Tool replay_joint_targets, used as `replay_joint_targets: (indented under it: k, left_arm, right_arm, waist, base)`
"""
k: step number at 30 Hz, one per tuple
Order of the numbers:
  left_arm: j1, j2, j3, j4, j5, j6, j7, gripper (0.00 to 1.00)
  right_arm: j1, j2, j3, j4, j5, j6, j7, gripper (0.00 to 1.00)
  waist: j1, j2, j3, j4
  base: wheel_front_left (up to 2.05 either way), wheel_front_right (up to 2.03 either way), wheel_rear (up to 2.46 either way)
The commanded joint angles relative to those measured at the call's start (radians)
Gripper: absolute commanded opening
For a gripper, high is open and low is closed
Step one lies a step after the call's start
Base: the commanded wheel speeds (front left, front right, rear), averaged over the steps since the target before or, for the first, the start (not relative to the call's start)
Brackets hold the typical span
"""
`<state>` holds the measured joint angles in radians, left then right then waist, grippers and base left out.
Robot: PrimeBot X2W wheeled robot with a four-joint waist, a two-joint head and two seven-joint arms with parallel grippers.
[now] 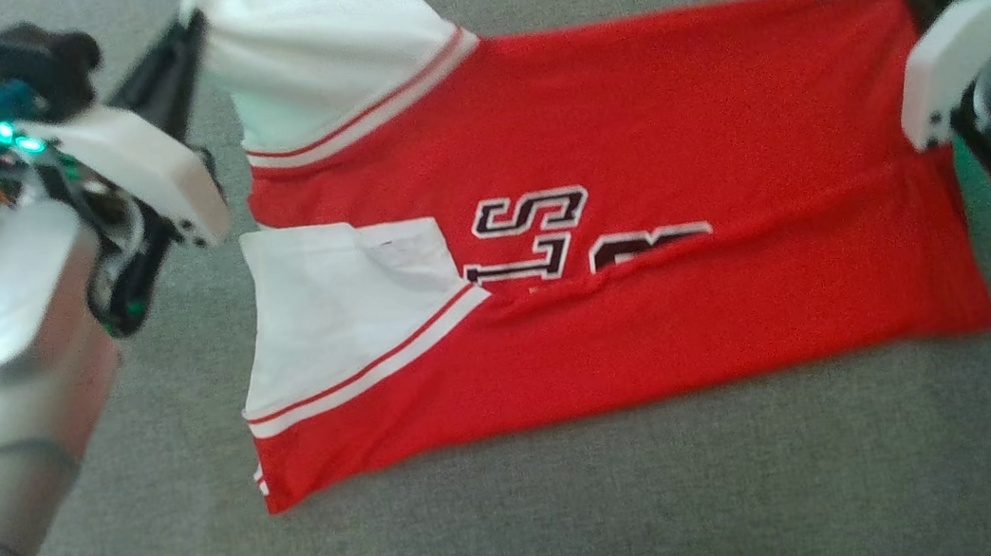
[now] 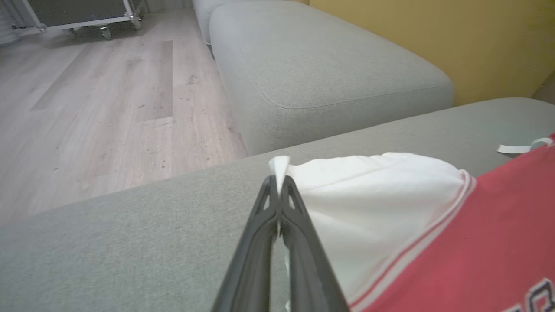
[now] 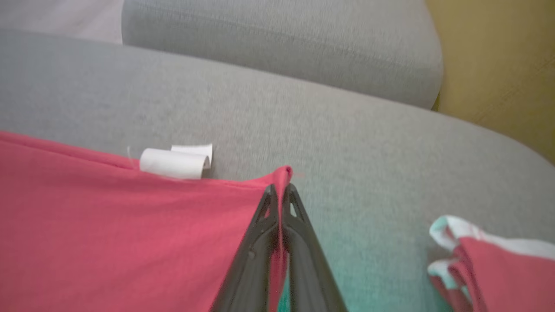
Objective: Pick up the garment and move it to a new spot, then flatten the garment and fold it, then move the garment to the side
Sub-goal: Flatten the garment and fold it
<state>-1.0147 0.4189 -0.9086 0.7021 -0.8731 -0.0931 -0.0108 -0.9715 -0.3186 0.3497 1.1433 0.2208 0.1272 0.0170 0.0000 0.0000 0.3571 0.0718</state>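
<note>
While the red jersey (image 1: 632, 155) lies spread across the middle of the grey sofa cushion (image 1: 530, 541), the left claw (image 2: 279, 184) is closed on the tip of its far white sleeve (image 2: 368, 195), and the right claw (image 3: 281, 190) pinches the far hem corner (image 3: 284, 173) (a white label (image 3: 175, 162) curls just beside it).

The garment (image 1: 639, 202) lies on the cushion (image 1: 584, 515). The left tool (image 2: 278, 184) grips its far left corner, the right tool (image 3: 281, 190) its far right.
</note>
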Motion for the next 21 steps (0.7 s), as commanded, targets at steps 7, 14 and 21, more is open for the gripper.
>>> replay_joint_targets:
  k: [7, 14, 21]
  left_arm:
    - [-0.167, 0.038, 0.051, 0.088, 0.057, 0.031, -0.090, 0.00]
    - [-0.268, -0.021, 0.050, 0.227, 0.108, 0.027, -0.215, 0.00]
    - [-0.227, -0.061, 0.024, 0.297, 0.081, -0.025, -0.225, 0.00]
  right_arm:
    - [-0.121, 0.024, 0.009, -0.044, 0.062, 0.003, -0.102, 0.00]
    - [-0.181, 0.027, 0.038, -0.037, 0.115, 0.003, -0.195, 0.00]
    - [-0.137, 0.008, 0.081, -0.014, 0.197, 0.003, -0.210, 0.00]
  waist:
    - [0.0000, 0.0000, 0.051, -0.020]
    - [0.0000, 0.0000, 0.070, -0.018]
    - [0.0000, 0.0000, 0.025, 0.007]
  base:
    - [0.00, 0.00, 0.00]
    - [0.00, 0.00, 0.00]
    - [0.00, 0.00, 0.00]
